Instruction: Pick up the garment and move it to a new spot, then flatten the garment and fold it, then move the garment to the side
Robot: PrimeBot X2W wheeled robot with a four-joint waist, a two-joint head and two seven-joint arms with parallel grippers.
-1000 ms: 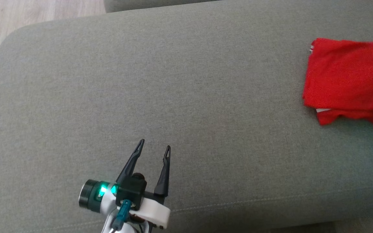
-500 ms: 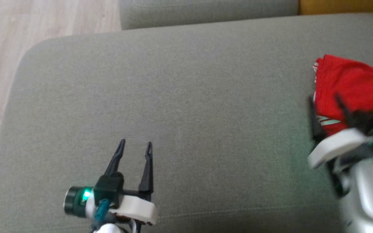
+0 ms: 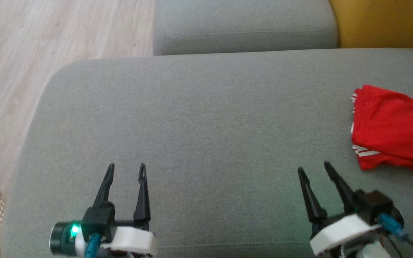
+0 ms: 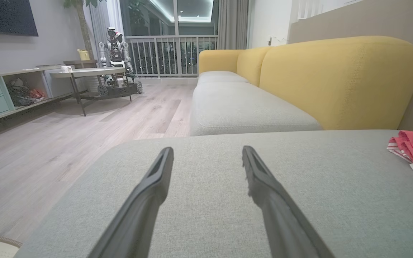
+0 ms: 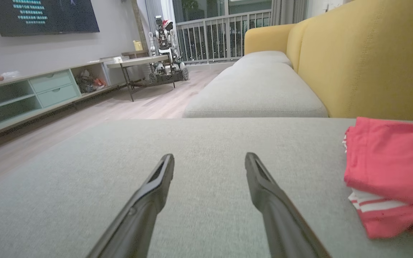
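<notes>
Fingers apart, left gripper and right gripper empty | red garment folded at right edge of seat cushion | likely soft, light, floppy; pinch all layers at near corner

Nothing here is legible to me; from my right wrist view the television screen on the wall, at the upper left corner of that view, carries a few short rows of pale characters on a dark ground; they are too small and too blurred for me to make out a single word or number
</notes>
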